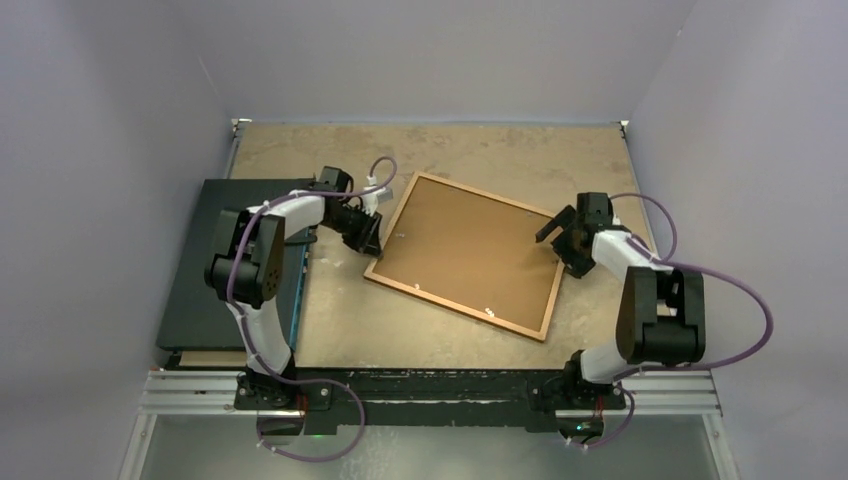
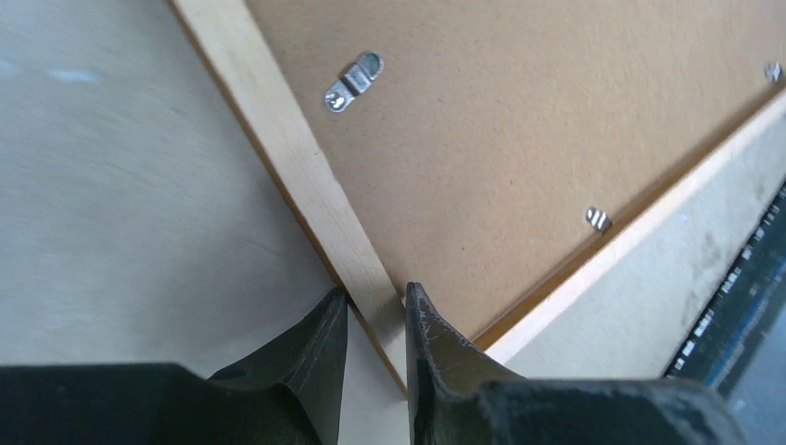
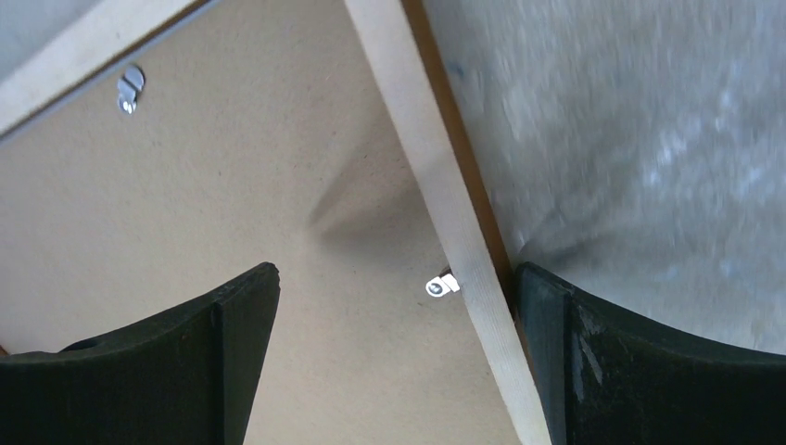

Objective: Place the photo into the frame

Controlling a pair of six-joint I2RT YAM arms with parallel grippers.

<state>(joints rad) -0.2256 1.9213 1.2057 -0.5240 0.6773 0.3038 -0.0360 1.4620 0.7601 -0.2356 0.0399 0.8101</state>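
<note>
The frame (image 1: 455,307) lies back side up on the table, with a brown backing board (image 1: 470,255) filling it. The photo is hidden. My left gripper (image 1: 372,240) is at the frame's left corner. In the left wrist view the gripper (image 2: 375,301) is shut on the pale wooden rail (image 2: 287,167), one finger on each side. My right gripper (image 1: 557,232) is at the frame's right edge. In the right wrist view it (image 3: 399,278) is open wide. It straddles the rail (image 3: 436,176), with the right finger (image 3: 556,352) against the rail's outer side and the left finger over the board (image 3: 241,185).
A dark flat box (image 1: 200,290) lies along the table's left side, next to the left arm. Small metal clips (image 2: 352,82) (image 3: 443,285) sit on the backing board near the rails. Grey walls close in the table on three sides.
</note>
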